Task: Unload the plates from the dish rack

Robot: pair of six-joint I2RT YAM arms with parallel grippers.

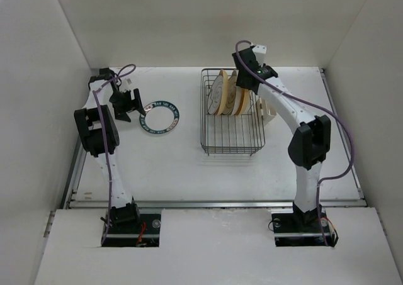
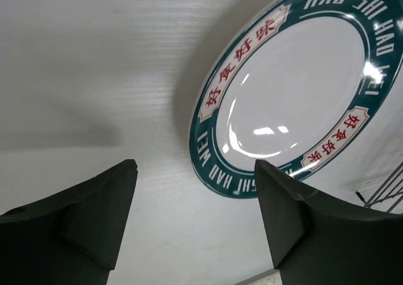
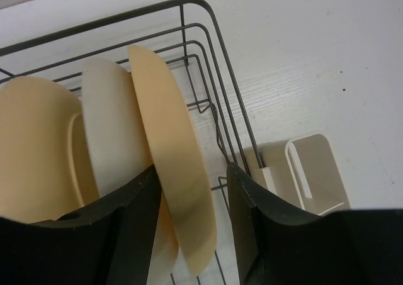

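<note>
Dish rack [image 1: 230,151] on table [image 1: 189,172], right of centre. Several plates [image 1: 228,93] upright in its far end, pale tan, packed face to face, leaning slightly. Beige holder [image 1: 268,112] clipped to the rack's right side. Right fingers [image 3: 126,234] over the rack's far right corner, spread apart, straddling the rim of the outermost tan plate [image 3: 179,172], the one nearest the holder; gap showing on the holder side, not clamped. White plate [image 1: 158,117] with dark green lettered rim flat on table, well left of the rack. Left fingers [image 2: 94,222] further left of the rack, just beyond that plate, spread wide, nothing between them, above bare table.
</note>
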